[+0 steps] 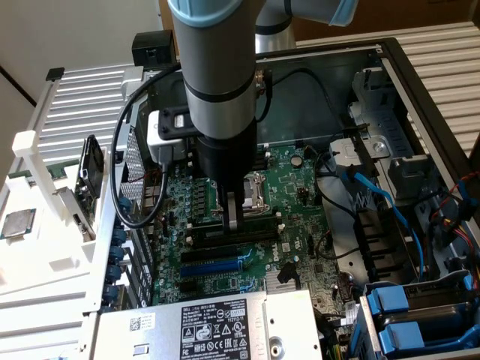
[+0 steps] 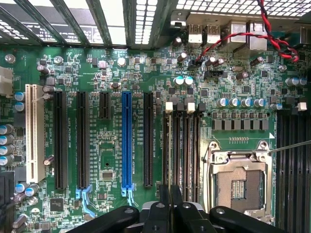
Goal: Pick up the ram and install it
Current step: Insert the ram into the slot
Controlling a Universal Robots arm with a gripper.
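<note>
My gripper [image 1: 234,219] reaches straight down into the open computer case, with its tips at the row of black memory slots [image 1: 225,238] beside the processor socket [image 1: 255,193]. In the wrist view the two fingers [image 2: 164,204] stand almost together. They are shut on the ram [image 2: 169,165], which I see edge-on as a thin dark strip. The strip runs in line with the memory slot nearest the blue slot [image 2: 127,141]. The neighbouring memory slots [image 2: 187,150] have white end clips. How deep the ram sits in its slot is hidden.
A silver processor chip [image 1: 16,223] lies on the white rack [image 1: 45,187] at the exterior view's left. The power supply [image 1: 210,326] lies at the front. Blue cables [image 1: 375,199] and drive bays [image 1: 405,315] are at the exterior view's right. Red wires [image 2: 272,41] cross the board near the rear ports.
</note>
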